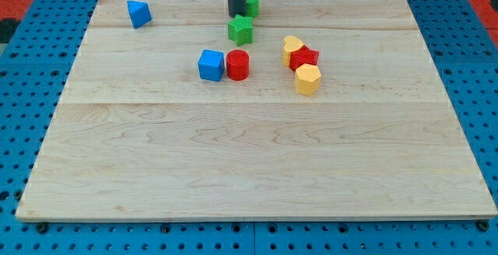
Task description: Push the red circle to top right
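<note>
One short gap separates my tip [235, 15] from the red circle [237, 65], lying toward the view's bottom, seemingly past the green block [241, 29]; the end effector, a bare rod, holds nothing.

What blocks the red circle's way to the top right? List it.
From the red circle, the yellow block and the red star-like block sit up and right, in the way. Between my tip and the circle stands the green star-like block.
</note>
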You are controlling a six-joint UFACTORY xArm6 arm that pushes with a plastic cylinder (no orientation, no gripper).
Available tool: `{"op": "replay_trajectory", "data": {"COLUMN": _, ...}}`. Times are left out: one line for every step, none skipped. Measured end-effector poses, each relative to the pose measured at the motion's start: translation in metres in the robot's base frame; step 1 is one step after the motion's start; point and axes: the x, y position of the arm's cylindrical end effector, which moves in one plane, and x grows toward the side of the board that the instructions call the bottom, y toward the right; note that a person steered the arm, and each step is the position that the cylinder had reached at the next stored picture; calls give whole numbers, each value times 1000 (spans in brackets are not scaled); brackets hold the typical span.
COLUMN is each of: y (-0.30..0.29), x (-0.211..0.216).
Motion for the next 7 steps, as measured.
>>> {"op": "replay_trajectory", "data": {"y": -14, "x": -5}}
{"op": "replay_trajectory", "data": {"y": -21, "x": -3}}
{"op": "replay_trajectory", "data": {"y": -32, "x": -2}}
{"op": "replay_trajectory", "data": {"y": -34, "x": 0}}
{"op": "replay_trajectory", "data": {"y": -45, "x": 0}}
{"op": "replay_trajectory", "data": {"y": -54, "x": 31}}
{"op": "replay_trajectory", "data": {"y": -60, "x": 83}}
